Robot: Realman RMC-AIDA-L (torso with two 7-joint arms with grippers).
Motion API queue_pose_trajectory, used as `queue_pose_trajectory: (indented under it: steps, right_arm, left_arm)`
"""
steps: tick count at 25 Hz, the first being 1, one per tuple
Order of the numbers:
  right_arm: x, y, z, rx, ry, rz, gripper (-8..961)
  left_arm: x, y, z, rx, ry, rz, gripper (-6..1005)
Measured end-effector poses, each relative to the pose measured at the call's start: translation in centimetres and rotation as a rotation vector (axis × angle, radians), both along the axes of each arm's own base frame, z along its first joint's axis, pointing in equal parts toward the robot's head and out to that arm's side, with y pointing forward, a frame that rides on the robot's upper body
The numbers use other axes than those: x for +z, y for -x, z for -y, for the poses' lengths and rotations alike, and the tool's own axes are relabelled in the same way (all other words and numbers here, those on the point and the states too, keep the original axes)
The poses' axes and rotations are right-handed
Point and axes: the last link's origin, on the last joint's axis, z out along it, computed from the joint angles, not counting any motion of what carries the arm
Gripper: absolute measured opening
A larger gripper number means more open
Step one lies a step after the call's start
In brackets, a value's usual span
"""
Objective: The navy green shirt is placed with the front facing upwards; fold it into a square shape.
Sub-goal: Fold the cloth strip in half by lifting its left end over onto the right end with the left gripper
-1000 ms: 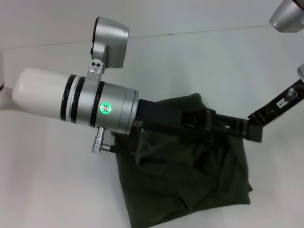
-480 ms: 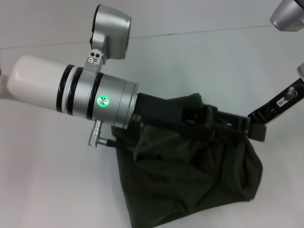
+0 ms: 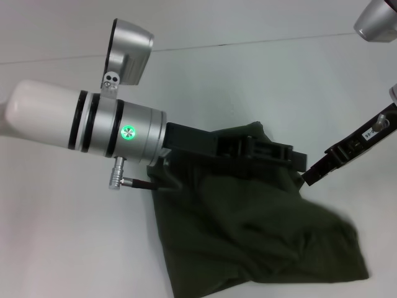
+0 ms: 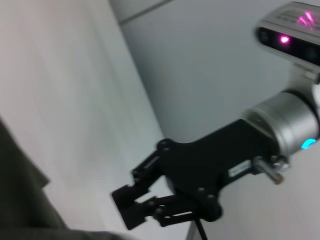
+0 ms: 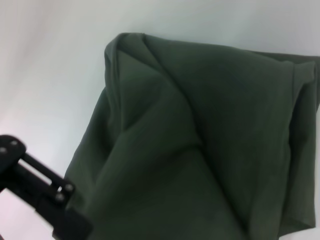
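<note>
The navy green shirt (image 3: 248,230) lies folded into a rumpled dark green bundle on the white table, plain fabric up, no print showing. My left gripper (image 3: 298,160) reaches from the left across the bundle's far edge, well above the cloth. Coming in from the upper right, my right gripper (image 3: 313,174) has its tip beside the left one at the bundle's far right corner. The left wrist view shows the right gripper (image 4: 127,207) open with nothing between its fingers, and a strip of shirt (image 4: 20,200) near it. The shirt (image 5: 200,140) fills the right wrist view.
Bare white table (image 3: 279,81) lies beyond and to the left of the shirt. My left arm's thick white and silver forearm (image 3: 93,121) hangs over the table's left half. The shirt's near edge runs out of the head view.
The shirt's right flap has dropped and spread out to the lower right. My left arm has drawn back to the left, and the right gripper has stayed where it was.
</note>
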Motion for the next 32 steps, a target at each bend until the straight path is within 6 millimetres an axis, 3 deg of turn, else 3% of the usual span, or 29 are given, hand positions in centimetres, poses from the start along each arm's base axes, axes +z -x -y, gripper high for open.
queue_pose_trajectory:
  steps: [10, 13, 18, 32]
  right_arm:
    - [0.0, 0.1, -0.1, 0.004, -0.002, 0.000, 226]
    - [0.4, 0.0, -0.2, 0.005, -0.010, 0.005, 226]
    - [0.5, -0.1, -0.2, 0.001, -0.012, 0.006, 226]
    - [0.4, -0.1, -0.2, 0.003, -0.010, 0.008, 227]
  left_arm:
    - [1.4, 1.5, -0.6, 0.053, -0.047, -0.016, 749]
    - [1.7, 2.8, -0.1, 0.074, -0.016, -0.048, 744]
    - [1.5, 4.9, 0.7, 0.134, 0.021, -0.125, 736]
    - [0.5, 6.9, 0.7, 0.208, 0.013, -0.238, 715]
